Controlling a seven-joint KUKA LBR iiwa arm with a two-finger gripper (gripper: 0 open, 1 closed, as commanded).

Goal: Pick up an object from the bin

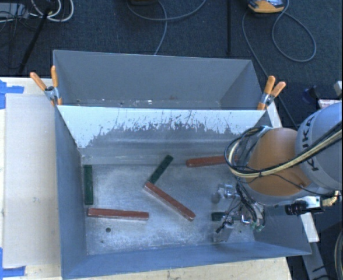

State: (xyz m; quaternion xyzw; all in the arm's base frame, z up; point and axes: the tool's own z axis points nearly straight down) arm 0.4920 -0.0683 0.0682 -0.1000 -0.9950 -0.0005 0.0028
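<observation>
A dark green stick lies nearest the fingers, its end showing just to their left. The fingers stand apart, low over this stick near the right front corner of the bin. Farther out lie a brown stick slanting across the middle of the bin floor, a second brown stick by the back slope, another green stick, and well to the left a darker green stick and a front brown stick. I'd judge this to be the approach: nothing is gripped yet. The next move calls for closing on the green stick at the fingers.
</observation>
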